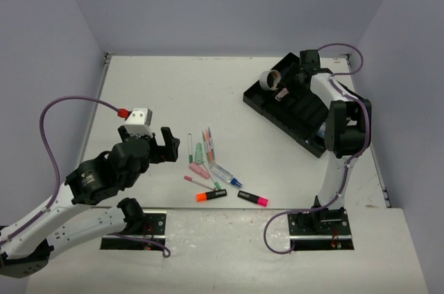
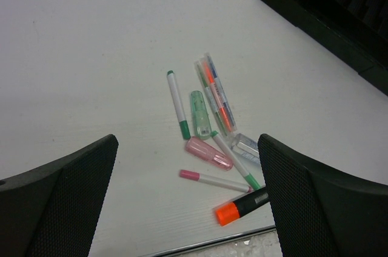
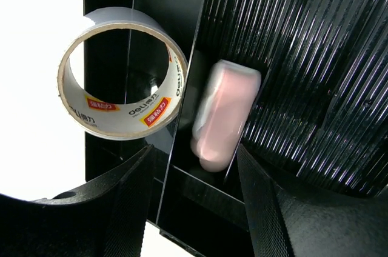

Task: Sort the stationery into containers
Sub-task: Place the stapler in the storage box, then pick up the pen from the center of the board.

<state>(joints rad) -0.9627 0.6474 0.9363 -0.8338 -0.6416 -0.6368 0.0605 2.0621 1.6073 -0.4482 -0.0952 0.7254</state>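
1. From above, the left gripper (image 1: 164,144) hangs over the near-left part of the table (image 1: 173,86). Its fingers are wide apart and hold nothing. The pens (image 1: 208,159) lie loose just to its right. An orange highlighter (image 1: 211,196) and a pink highlighter (image 1: 253,199) lie nearer. The right gripper (image 1: 297,72) is over the far end of the black tray (image 1: 288,117) on the right.
2. The left wrist camera shows the left gripper (image 2: 187,143) open wide and empty. The pens (image 2: 206,111) and the orange highlighter (image 2: 239,206) lie on the table below. The tray (image 2: 327,20) is far right.
3. The right wrist camera shows the right gripper (image 3: 194,154) with its fingers partly apart, pinching nothing. A blurry pink eraser (image 3: 224,114) is just past the fingertips, inside the tray (image 3: 291,57). The tape ring (image 3: 121,75) sits left of it at the tray's edge.
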